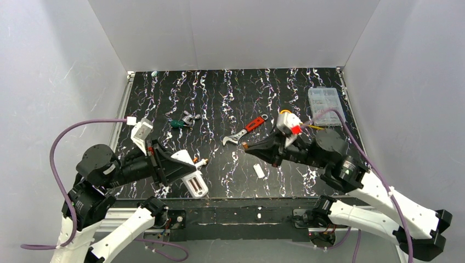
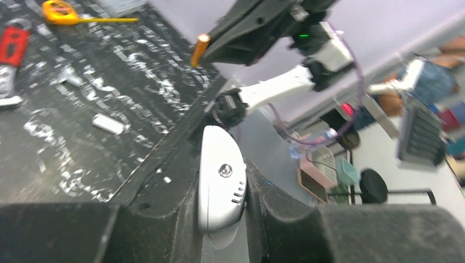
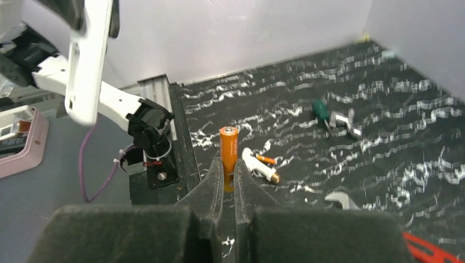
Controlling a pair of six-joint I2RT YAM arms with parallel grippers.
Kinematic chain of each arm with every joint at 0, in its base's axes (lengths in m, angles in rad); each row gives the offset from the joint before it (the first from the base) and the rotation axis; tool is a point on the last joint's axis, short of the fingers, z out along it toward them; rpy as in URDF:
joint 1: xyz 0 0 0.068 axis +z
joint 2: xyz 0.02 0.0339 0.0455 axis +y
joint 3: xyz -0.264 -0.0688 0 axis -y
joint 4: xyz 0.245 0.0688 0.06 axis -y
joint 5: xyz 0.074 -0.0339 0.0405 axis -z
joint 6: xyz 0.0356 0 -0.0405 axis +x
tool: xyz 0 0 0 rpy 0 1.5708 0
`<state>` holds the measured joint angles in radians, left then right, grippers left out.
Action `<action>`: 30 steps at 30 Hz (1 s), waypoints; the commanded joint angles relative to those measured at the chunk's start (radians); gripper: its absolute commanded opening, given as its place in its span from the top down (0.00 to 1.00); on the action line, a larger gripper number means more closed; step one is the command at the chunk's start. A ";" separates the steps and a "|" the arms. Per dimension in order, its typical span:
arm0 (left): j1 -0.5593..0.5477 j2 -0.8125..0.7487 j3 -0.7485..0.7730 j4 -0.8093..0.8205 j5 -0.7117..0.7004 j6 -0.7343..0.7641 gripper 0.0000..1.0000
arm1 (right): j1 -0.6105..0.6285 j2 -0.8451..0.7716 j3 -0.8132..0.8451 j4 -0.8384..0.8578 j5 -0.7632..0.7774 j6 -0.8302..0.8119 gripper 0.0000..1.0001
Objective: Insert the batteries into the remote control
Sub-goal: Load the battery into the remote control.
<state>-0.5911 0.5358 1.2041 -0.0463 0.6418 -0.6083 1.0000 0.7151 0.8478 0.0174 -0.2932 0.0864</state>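
The table [image 1: 219,93] is black, veined all over with wavy white streaks like marble. The battery [image 3: 228,156] is bright orange with a duller metal cap, set between the black fingers of the right hand [image 3: 228,178]. The remote control [image 2: 221,181] is silvery white with a small dark round emblem, against the black left hand [image 2: 224,164]. The wrench [image 1: 245,131] has a red handle and a silver head. The tape measure [image 2: 57,11] is yellow. The cables [image 1: 60,148] are purple, and the walls [image 1: 230,33] pale grey.
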 commanded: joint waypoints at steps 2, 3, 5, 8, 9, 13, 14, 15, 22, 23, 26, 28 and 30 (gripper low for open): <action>0.001 -0.006 -0.027 -0.096 -0.242 -0.012 1.00 | 0.012 0.175 0.236 -0.306 0.096 0.086 0.99; 0.001 -0.007 -0.040 -0.095 -0.263 -0.027 1.00 | 0.021 0.190 0.244 -0.301 0.094 0.085 0.99; 0.001 -0.001 -0.062 -0.084 -0.281 -0.049 1.00 | 0.065 0.195 0.222 -0.221 0.101 0.069 0.99; 0.000 0.009 -0.084 -0.068 -0.294 -0.081 1.00 | 0.162 0.199 0.175 -0.059 0.148 0.032 0.99; 0.001 0.008 -0.091 -0.063 -0.313 -0.093 1.00 | 0.197 0.215 0.179 -0.033 0.171 0.021 0.99; 0.001 -0.008 -0.129 -0.044 -0.405 -0.160 1.00 | 0.319 0.312 0.240 0.024 0.284 0.010 0.99; 0.001 -0.012 -0.141 -0.045 -0.426 -0.184 1.00 | 0.344 0.332 0.251 0.054 0.318 0.013 0.99; 0.001 -0.015 -0.154 -0.036 -0.444 -0.218 1.00 | 0.369 0.353 0.262 0.071 0.347 0.023 0.99; 0.001 -0.051 -0.280 0.109 -0.496 -0.414 1.00 | 0.398 0.447 0.349 0.029 0.502 0.124 0.99; 0.001 -0.054 -0.291 0.125 -0.499 -0.433 1.00 | 0.398 0.451 0.357 0.017 0.515 0.124 0.99; 0.000 -0.051 -0.311 0.153 -0.498 -0.471 1.00 | 0.399 0.460 0.372 -0.005 0.533 0.119 0.99; 0.001 -0.048 -0.316 0.162 -0.500 -0.486 1.00 | 0.399 0.471 0.387 -0.015 0.535 0.113 0.99; 0.001 -0.046 -0.316 0.164 -0.510 -0.493 1.00 | 0.399 0.485 0.402 -0.066 0.536 0.111 0.99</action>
<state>-0.5911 0.4957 0.8860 0.0174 0.1528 -1.0428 1.3930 1.1820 1.1801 -0.0265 0.1947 0.1890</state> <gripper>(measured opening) 0.252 0.077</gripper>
